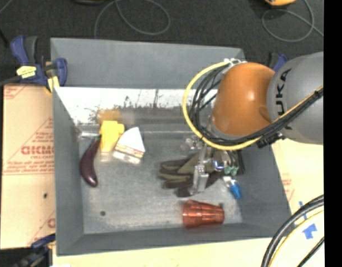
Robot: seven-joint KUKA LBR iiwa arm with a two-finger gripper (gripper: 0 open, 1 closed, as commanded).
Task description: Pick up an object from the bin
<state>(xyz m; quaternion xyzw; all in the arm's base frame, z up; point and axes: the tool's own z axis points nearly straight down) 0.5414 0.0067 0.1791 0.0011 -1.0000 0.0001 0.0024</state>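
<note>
Over the dark glove [176,170], which lies crumpled to the right of the middle of the grey metal bin [160,218], hangs the gripper [201,177], its metal tip low at the glove's right end; whether it stands wide or narrow, or grips the cloth, cannot be told from this angle; above it sits the arm's orange cover [243,99], ringed by looped cables.

Six loose things lie in the bin, one of each kind; the one glove, olive-black; one copper-coloured cup [203,213], on its side just in front of the glove, toward the near wall; one small blue thing [235,190] just right of the glove, its kind too small to tell; one white wedge-shaped packet [131,143] left of the glove and apart from it, the print on it too small to read; one yellow block [111,133] farther left of the glove, touching the packet; one purple aubergine [88,164], farthest left of the glove, curved and lying by the left wall.

On the grey arm [302,110], up and right of the glove, black letters read "UKA"; the cover hides what comes before them.
</note>
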